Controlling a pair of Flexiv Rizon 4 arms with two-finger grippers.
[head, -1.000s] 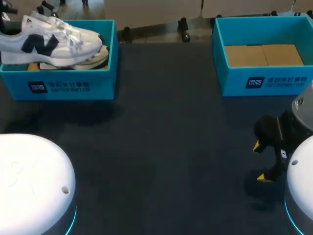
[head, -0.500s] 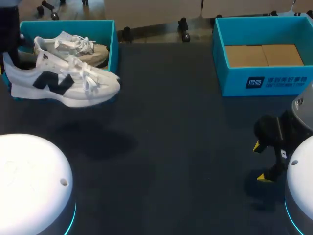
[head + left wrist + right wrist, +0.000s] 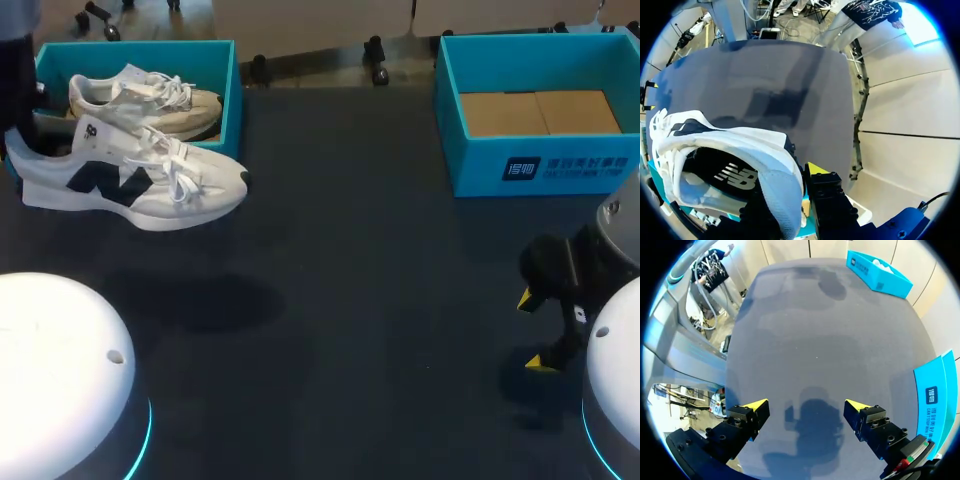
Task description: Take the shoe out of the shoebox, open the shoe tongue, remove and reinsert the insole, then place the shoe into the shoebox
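Step one looks done: shoe is out of the left shoebox, hanging just in front of it above the table, heel collar pinched by left gripper. Tongue, insole and return steps remain. White upper, dark side logo, laced. Right gripper has its jaws spread and empty, well apart from that box.

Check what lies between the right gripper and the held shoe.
Nothing. In the head view only bare table stretches between the right gripper and the held shoe.
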